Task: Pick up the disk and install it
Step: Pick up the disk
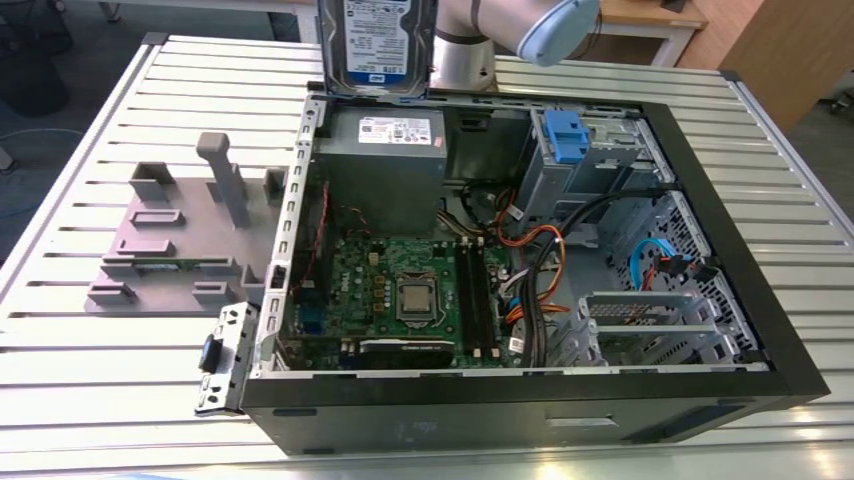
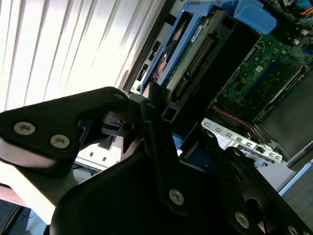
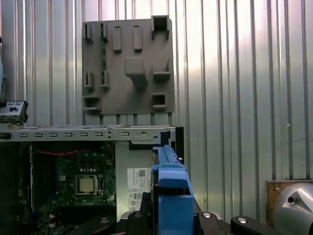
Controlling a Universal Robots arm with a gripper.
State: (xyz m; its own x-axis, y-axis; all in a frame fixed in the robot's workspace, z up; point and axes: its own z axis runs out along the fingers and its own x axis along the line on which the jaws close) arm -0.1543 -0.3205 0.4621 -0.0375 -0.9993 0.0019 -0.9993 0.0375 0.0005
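The gripper [image 2: 159, 115] pinches the disk [image 1: 378, 42] by its blue carrier bracket [image 3: 168, 196], holding it upright on edge. Just beneath the gripper are the open computer case [image 1: 534, 410] and its grey power supply [image 1: 387, 170]. Further off, the grey plastic stand [image 3: 128, 66] rests on the slatted table [image 3: 234, 73].

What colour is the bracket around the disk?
The bracket is blue, clearest in the first wrist view.
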